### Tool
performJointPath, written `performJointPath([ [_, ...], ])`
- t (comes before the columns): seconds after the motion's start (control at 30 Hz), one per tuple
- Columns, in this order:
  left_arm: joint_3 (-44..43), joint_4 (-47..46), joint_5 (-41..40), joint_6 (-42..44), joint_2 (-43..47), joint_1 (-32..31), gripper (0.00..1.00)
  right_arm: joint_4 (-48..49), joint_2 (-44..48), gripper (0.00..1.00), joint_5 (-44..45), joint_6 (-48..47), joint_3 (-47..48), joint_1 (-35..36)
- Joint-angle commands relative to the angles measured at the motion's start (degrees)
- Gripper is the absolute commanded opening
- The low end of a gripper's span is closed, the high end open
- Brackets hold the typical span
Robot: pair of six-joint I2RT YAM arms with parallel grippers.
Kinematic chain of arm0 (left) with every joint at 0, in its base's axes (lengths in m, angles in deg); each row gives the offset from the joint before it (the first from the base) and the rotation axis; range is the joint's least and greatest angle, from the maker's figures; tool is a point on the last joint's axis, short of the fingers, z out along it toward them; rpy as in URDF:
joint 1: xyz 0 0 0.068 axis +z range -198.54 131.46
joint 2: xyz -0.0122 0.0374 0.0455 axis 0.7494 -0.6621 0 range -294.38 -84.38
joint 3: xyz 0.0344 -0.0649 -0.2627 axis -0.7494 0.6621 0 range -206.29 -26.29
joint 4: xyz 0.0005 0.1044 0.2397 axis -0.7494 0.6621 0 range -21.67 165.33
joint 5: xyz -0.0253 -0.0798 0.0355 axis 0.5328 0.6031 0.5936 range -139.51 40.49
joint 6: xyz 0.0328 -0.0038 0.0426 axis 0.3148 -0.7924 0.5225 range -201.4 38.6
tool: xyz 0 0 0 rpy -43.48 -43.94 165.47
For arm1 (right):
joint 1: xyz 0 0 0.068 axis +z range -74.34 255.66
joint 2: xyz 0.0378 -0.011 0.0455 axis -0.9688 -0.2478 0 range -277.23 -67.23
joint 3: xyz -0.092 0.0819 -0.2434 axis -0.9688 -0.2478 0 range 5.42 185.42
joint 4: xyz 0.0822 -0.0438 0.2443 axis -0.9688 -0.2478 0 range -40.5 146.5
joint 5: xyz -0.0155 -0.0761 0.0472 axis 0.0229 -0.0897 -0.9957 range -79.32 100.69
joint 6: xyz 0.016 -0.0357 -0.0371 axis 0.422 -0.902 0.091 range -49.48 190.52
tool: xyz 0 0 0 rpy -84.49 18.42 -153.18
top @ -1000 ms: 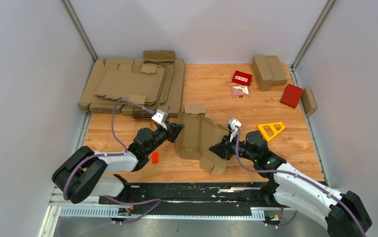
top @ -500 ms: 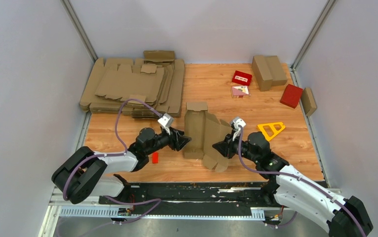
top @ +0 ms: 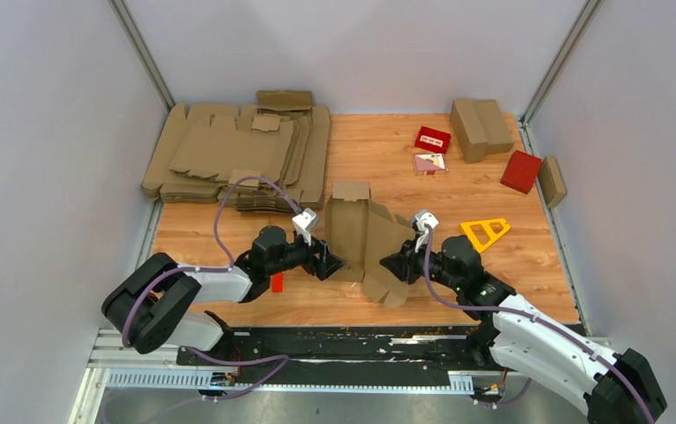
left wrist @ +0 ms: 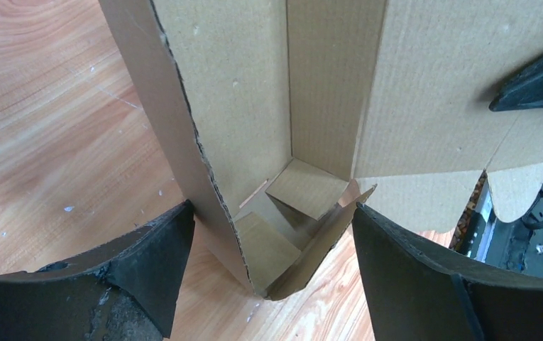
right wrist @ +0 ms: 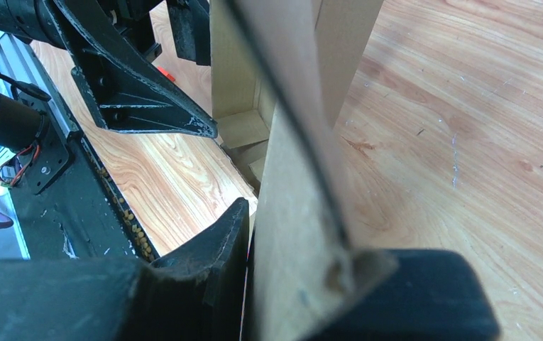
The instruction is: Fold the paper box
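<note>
Grey walls [top: 42, 132] enclose a wooden table [top: 387, 150]. Near its front middle the half-folded box [top: 360, 237] stands upright. Only the left wrist view shows its inner end flaps, with the left gripper [left wrist: 272, 227] spread wide around a corner. The right wrist view shows the right gripper [right wrist: 304, 263] clamped on a side panel.

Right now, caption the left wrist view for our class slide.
Open left end effector brackets the half-folded paper box.

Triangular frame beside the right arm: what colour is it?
The triangular frame is yellow; top external view shows it best.
</note>
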Motion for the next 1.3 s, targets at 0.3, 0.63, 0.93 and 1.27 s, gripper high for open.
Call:
performJointPath([
  [0.3,-2.25,2.11,4.72,4.97,2.03,-0.55,0.91,-2.37,-0.85,0.15,-0.55,-2.01,2.56,0.45],
  [0.63,0.64,1.33,1.65,7.68,3.42,-1.22,0.90,-0.48,2.05,0.19,-2.75,-4.73,-0.47,0.50],
  [0.93,2.13,2.30,-3.42,10.61,6.04,-4.10,0.80,0.30,2.66,0.19,-2.52,-4.72,-3.58,1.78],
  [1.27,2.75,5.67,-9.19,13.87,8.93,-8.31,0.88,-0.07,2.06,0.17,-0.46,-3.54,-3.77,3.63],
])
